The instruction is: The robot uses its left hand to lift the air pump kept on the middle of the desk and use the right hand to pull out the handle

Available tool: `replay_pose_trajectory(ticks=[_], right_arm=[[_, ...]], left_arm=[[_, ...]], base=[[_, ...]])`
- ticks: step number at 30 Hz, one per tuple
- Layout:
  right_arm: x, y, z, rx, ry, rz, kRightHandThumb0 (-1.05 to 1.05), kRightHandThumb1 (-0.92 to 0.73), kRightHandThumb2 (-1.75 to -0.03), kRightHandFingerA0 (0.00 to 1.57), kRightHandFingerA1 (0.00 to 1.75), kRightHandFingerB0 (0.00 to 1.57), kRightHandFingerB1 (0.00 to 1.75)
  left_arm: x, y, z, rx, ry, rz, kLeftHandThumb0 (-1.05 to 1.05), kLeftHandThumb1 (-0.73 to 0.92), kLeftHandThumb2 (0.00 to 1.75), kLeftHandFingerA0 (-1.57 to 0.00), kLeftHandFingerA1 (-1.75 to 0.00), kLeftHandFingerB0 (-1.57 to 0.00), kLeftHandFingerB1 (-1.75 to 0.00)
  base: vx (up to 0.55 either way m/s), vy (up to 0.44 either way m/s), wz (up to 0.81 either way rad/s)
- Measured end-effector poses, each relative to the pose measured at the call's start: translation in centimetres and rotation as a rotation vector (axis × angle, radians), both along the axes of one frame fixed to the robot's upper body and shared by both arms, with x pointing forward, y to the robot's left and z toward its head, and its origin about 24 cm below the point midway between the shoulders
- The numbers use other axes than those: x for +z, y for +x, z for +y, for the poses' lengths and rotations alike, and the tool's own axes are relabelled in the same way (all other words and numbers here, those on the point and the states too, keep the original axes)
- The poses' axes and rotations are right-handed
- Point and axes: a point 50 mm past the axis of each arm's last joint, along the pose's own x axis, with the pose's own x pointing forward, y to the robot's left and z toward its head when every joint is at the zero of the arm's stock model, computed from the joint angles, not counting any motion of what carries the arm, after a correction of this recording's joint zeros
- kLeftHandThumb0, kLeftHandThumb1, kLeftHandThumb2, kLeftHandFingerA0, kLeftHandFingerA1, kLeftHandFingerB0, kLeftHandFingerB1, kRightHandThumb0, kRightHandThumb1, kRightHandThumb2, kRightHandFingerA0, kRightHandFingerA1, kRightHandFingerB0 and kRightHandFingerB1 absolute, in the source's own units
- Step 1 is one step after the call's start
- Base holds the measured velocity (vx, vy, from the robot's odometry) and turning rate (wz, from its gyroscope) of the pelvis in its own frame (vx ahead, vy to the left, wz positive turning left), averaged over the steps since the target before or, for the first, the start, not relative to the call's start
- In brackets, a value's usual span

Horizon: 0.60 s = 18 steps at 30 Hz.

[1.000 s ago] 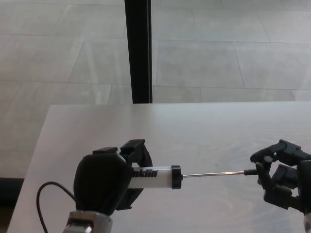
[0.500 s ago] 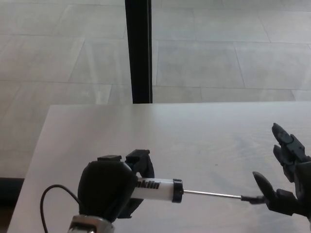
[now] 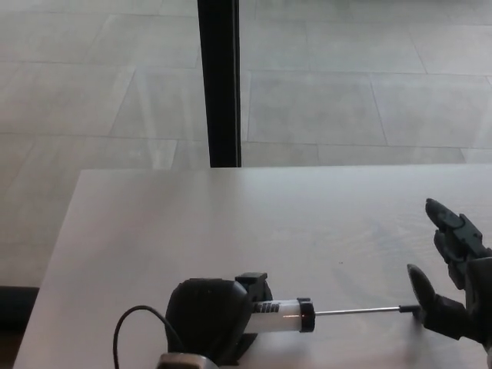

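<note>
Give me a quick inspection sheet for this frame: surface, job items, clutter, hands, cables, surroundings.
Surface: pale wood-grain desk, bare apart from the pump.
Job's things: white-barrelled air pump lying across, thin metal rod extended towards the robot's right.
Clutter: nothing seen.
Hands: black left hand closed around the barrel; black right hand open, fingers spread, thumb by the rod end.
Cables: black cable looping at the left wrist.
Surroundings: grey tiled floor, black vertical post beyond the desk.

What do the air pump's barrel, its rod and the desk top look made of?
Air pump barrel: white, smooth, probably plastic, with black print and a black end cap. Rod: thin, bright grey, likely bare metal. Desk: pale matt surface with faint grain, wood or laminate; cannot tell which.
</note>
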Motion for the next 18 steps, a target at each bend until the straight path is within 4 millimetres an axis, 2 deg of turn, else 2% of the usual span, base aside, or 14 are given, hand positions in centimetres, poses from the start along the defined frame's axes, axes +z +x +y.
replay_pose_trajectory(ticks=[2, 4, 5, 6, 7, 8, 10, 11, 12, 13, 14, 16, 17, 18], right_arm=[[-0.1, 0.0, 0.1, -0.011, 0.013, -0.003, -0.66, -0.56, -0.93, 0.00, 0.37, 0.21, 0.48], [0.0, 0.0, 0.2, -0.022, 0.024, -0.007, -0.64, -0.56, -0.89, 0.02, 0.46, 0.25, 0.47], [0.0, 0.0, 0.2, -0.025, 0.028, -0.009, -0.64, -0.56, -0.89, 0.02, 0.46, 0.25, 0.47], [0.0, 0.0, 0.3, -0.029, 0.032, -0.011, -0.65, -0.56, -0.86, 0.02, 0.58, 0.27, 0.47], [0.0, 0.1, 0.3, -0.031, 0.035, -0.012, -0.65, -0.56, -0.86, 0.02, 0.58, 0.27, 0.47], [0.0, 0.1, 0.3, -0.035, 0.039, -0.013, -0.65, -0.56, -0.86, 0.02, 0.59, 0.27, 0.47], [-0.1, 0.1, 0.4, -0.043, 0.048, -0.015, -0.66, -0.56, -0.87, 0.04, 0.60, 0.26, 0.46], [-0.1, 0.1, 0.4, -0.046, 0.051, -0.016, -0.66, -0.56, -0.87, 0.04, 0.60, 0.26, 0.46], [-0.1, 0.1, 0.4, -0.050, 0.054, -0.017, -0.66, -0.56, -0.87, 0.05, 0.60, 0.26, 0.47], [0.0, 0.1, 0.4, -0.056, 0.056, -0.020, -0.67, -0.56, -0.87, 0.06, 0.61, 0.27, 0.46], [0.0, 0.1, 0.4, -0.062, 0.058, -0.022, -0.69, -0.56, -0.88, 0.07, 0.63, 0.26, 0.46], [0.1, 0.1, 0.3, -0.073, 0.063, -0.028, -0.67, -0.56, -0.88, 0.05, 0.61, 0.25, 0.46], [0.1, 0.1, 0.3, -0.078, 0.064, -0.030, -0.68, -0.56, -0.88, 0.05, 0.61, 0.25, 0.47], [0.1, 0.1, 0.2, -0.085, 0.065, -0.032, -0.69, -0.56, -0.89, 0.04, 0.61, 0.25, 0.46]], left_arm=[[0.3, 0.4, -0.2, 0.007, 0.017, -0.011, -0.20, 0.62, 0.56, -0.46, -1.19, -0.46, -0.59], [0.6, 0.6, -0.3, 0.008, 0.038, -0.018, -0.26, 0.56, 0.56, -0.34, -0.85, -0.32, -0.49], [0.8, 0.8, -0.3, 0.010, 0.047, -0.023, -0.26, 0.56, 0.56, -0.34, -0.85, -0.32, -0.49], [1.0, 1.0, -0.4, 0.011, 0.054, -0.027, -0.25, 0.36, 0.87, -0.33, -0.67, -0.13, -0.52], [1.1, 1.1, -0.3, 0.014, 0.063, -0.025, -0.25, 0.36, 0.87, -0.33, -0.67, -0.13, -0.52], [1.1, 1.2, -0.3, 0.015, 0.074, -0.020, -0.36, 0.46, 0.67, -0.25, -0.62, -0.16, -0.44], [1.1, 1.2, -0.2, 0.019, 0.092, -0.006, -0.40, 0.45, 0.62, -0.10, -0.50, -0.12, -0.38], [1.1, 1.2, -0.1, 0.021, 0.101, 0.001, -0.40, 0.45, 0.62, -0.10, -0.50, -0.12, -0.38], [1.0, 1.3, 0.0, 0.022, 0.110, 0.007, -0.29, 0.40, 0.91, -0.04, -0.54, 0.00, -0.49], [1.0, 1.3, 0.1, 0.024, 0.121, 0.017, -0.41, 0.45, 0.55, -0.05, -0.40, -0.11, -0.30], [0.9, 1.3, 0.3, 0.025, 0.129, 0.025, -0.68, 0.37, 0.72, 0.00, -0.14, -0.05, -0.07], [0.9, 1.4, 0.7, 0.029, 0.150, 0.035, -0.71, 0.40, 0.75, 0.00, -0.12, 0.00, -0.01], [0.9, 1.4, 0.9, 0.031, 0.161, 0.038, -0.68, 0.36, 0.67, 0.00, 0.00, 0.00, -0.04], [1.0, 1.4, 1.2, 0.032, 0.174, 0.045, -0.70, 0.47, 0.55, 0.00, 0.00, 0.00, -0.03]], base=[[0.00, 0.000, 0.00], [0.00, 0.000, 0.00], [0.00, 0.000, 0.00], [0.00, 0.000, 0.00], [0.00, 0.000, 0.00], [0.00, 0.000, 0.00], [0.00, 0.000, 0.00], [0.00, 0.000, 0.00], [0.00, 0.000, 0.00], [0.00, 0.000, 0.00], [0.00, 0.000, 0.00], [0.00, 0.000, 0.00], [0.00, 0.000, 0.00], [0.00, 0.000, 0.00]])
